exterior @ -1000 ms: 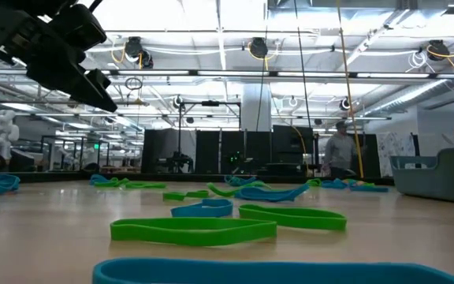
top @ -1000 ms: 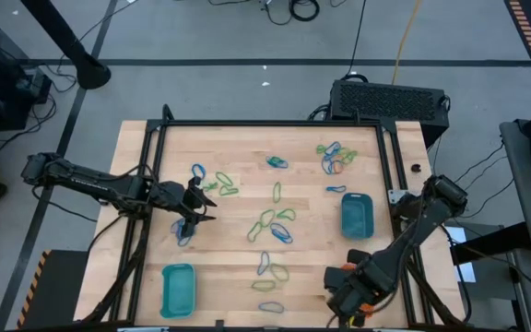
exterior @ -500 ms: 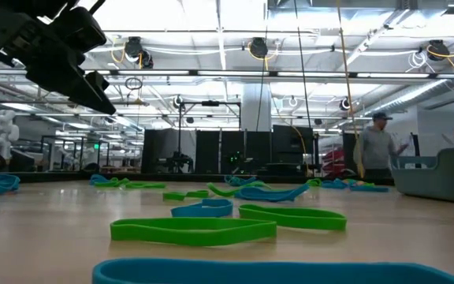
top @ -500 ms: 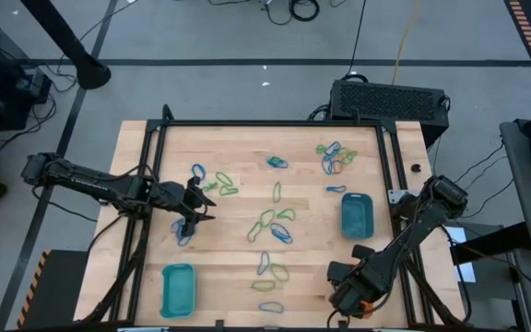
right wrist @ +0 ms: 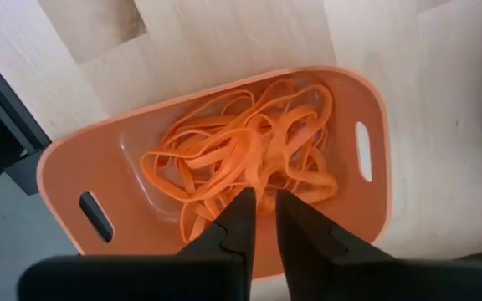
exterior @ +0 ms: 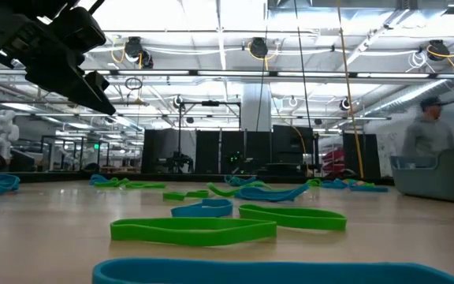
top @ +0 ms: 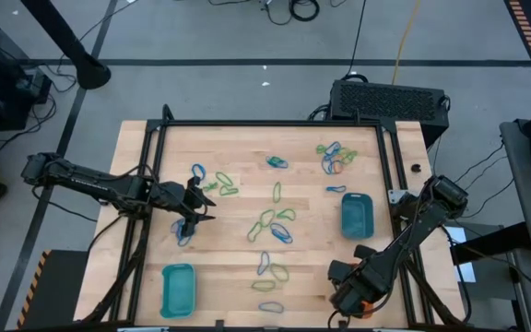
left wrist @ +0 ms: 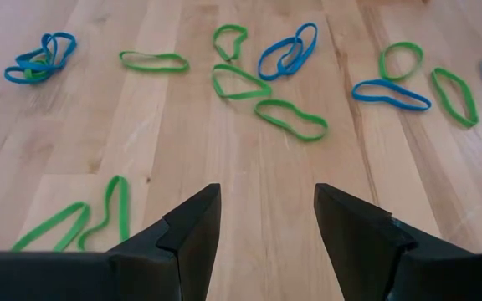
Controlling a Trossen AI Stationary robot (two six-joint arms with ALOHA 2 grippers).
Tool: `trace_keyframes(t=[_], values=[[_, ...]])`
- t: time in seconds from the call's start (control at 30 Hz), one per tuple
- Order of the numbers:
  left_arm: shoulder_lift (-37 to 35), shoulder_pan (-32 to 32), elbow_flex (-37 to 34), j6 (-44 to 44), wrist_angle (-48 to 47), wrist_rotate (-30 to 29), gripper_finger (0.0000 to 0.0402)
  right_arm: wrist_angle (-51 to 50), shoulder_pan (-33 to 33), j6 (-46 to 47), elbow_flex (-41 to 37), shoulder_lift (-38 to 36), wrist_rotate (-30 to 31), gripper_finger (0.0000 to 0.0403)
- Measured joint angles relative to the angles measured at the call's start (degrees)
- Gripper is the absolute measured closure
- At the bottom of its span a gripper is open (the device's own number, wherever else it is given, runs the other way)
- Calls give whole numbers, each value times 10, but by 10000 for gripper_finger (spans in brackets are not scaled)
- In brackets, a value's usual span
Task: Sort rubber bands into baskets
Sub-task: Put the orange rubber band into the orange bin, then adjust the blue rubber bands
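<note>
Since a second ago our right gripper (right wrist: 262, 209) is parting slightly, fingers just ajar over the orange plastic basket (right wrist: 366, 217) piled with orange rubber bands (right wrist: 249, 155); our left gripper (left wrist: 266, 219) is staying open, holding nothing.

Grey floor (top: 247, 83) w/ cables; bright ceiling lights (exterior: 219, 16), person (exterior: 429, 134) in bkgd.

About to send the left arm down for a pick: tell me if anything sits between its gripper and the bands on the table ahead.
Nothing visible does. The left gripper hangs open over bare wood, and the green rubber bands and blue rubber bands lie flat beyond it with only table between.
</note>
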Motion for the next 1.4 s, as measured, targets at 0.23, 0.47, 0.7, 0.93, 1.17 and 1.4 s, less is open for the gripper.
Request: trace_keyframes(t=[0.23,0.47,0.7,0.93,1.17,1.4], values=[[0,0,0,0,0,0,201,3,-1,-37,0,0,0,324],[0,0,0,-91,-15,-76,201,2,-4,-54,0,-7,3,334],[0,-2,0,-199,-47,-42,201,9,-9,-58,0,-77,101,356],[0,-33,29,-350,-233,-24,201,66,-22,-151,0,-158,358,368],[7,-87,35,-503,-334,-9,201,121,-65,-247,1,-157,515,377],[44,-137,35,-583,-370,5,201,267,-130,-368,-52,-143,504,385]])
